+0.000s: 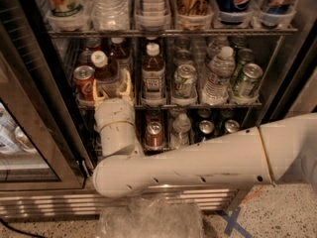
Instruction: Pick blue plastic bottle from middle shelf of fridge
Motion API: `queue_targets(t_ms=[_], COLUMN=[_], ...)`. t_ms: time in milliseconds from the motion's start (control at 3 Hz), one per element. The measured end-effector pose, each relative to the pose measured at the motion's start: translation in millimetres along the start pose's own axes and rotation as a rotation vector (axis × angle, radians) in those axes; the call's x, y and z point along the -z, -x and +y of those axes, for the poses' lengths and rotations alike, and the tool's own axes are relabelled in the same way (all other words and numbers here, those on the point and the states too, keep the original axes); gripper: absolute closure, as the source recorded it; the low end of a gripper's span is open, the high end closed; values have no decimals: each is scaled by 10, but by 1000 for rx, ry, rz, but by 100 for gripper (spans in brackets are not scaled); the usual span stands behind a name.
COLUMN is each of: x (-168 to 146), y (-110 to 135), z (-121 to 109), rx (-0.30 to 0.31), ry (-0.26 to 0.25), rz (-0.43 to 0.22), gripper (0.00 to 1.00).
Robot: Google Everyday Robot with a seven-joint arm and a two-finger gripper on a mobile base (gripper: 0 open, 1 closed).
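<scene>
The fridge [45, 133] stands open in front of me. The blue plastic bottle [105, 73], with a white cap and dark drink, sits at the left front of the middle shelf [198, 104] and leans left. My gripper [113, 87] reaches in from below on the white arm [198, 160]. Its tan fingers [127, 82] flank the bottle's lower body and are shut on it. The bottle's label is mostly hidden by the gripper.
A red can [83, 81] stands just left of the held bottle. A like bottle with a dark-printed label [153, 76] stands to the right, then green cans [184, 81] and a water bottle [218, 73]. Short cans [154, 133] fill the rack below. The glass door [25, 133] is at left.
</scene>
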State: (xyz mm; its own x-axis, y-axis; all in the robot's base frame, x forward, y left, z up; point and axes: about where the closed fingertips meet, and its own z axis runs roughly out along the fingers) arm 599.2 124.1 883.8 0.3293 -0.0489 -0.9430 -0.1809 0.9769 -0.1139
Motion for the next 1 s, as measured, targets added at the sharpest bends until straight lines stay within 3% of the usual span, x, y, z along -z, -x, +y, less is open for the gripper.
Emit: queue_targets(t_ms=[333,667,1000], x=[129,437,494], y=[122,154,99], z=[79,287,313], rx=[-16,-79,-86], ry=[69,159,164], rz=[16,45,50], gripper=[100,100,100])
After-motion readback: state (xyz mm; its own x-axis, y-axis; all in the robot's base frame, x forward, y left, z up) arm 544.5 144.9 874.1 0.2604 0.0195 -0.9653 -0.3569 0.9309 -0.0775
